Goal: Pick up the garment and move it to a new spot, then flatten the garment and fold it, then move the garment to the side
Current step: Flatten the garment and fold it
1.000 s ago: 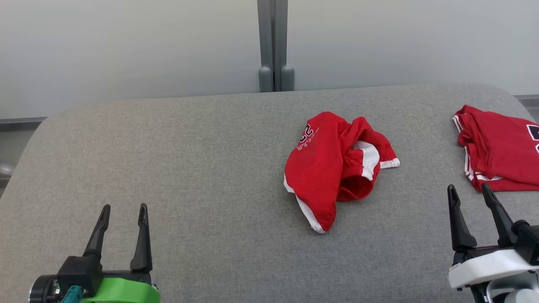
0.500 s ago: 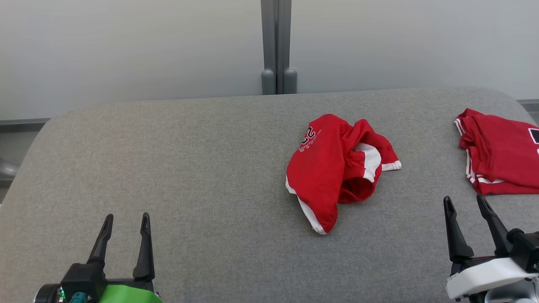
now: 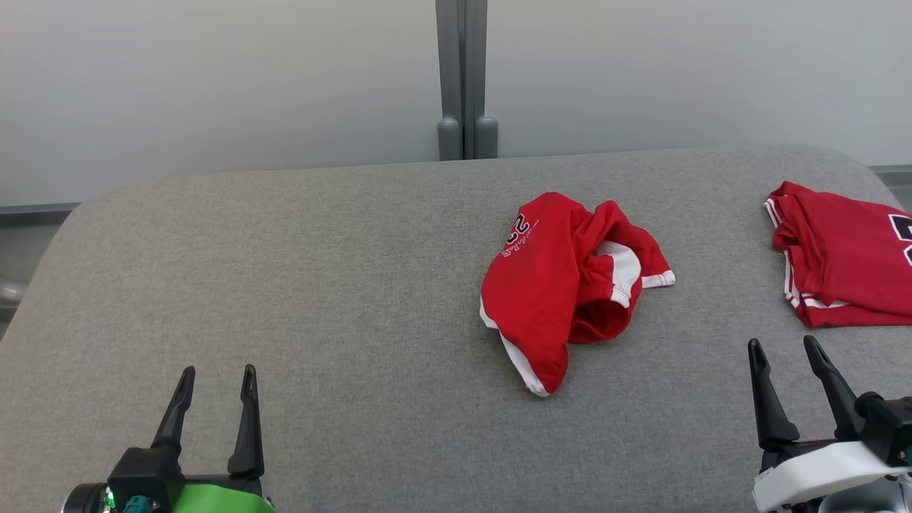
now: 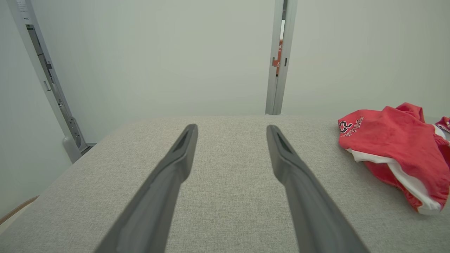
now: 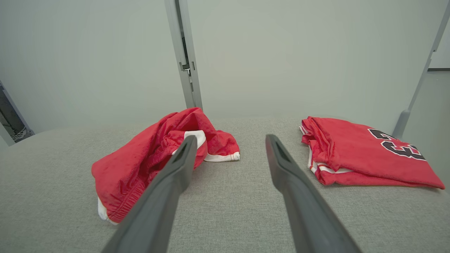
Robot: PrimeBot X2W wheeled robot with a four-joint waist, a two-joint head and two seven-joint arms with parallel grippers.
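The garment, red with white trim and a small dark print near its far edge, lies crumpled in a loose heap on the grey desk, a little toward 3 o'clock from the desk's middle in the head view. Nothing touches it. One white-edged corner points to 6 o'clock and a white-hemmed flap sticks out toward 3 o'clock. At 3 o'clock from it, well apart and near the desk's right edge, lies a folded red jersey with a dark number on top. Between 3 and 4 o'clock from the garment the right hand hovers over bare desk just short of the jersey, its two dark fingers spread apart and pointing to 12 o'clock with a slight lean toward 11; it holds nothing. In the right wrist view the garment sits behind the left finger and the jersey off to 2 o'clock. Between 8 and 9 o'clock from the garment, well apart, the left hand is level over the desk, fingers apart, empty, pointing to 12 o'clock. A grey post stands against the pale wall at 11 o'clock.
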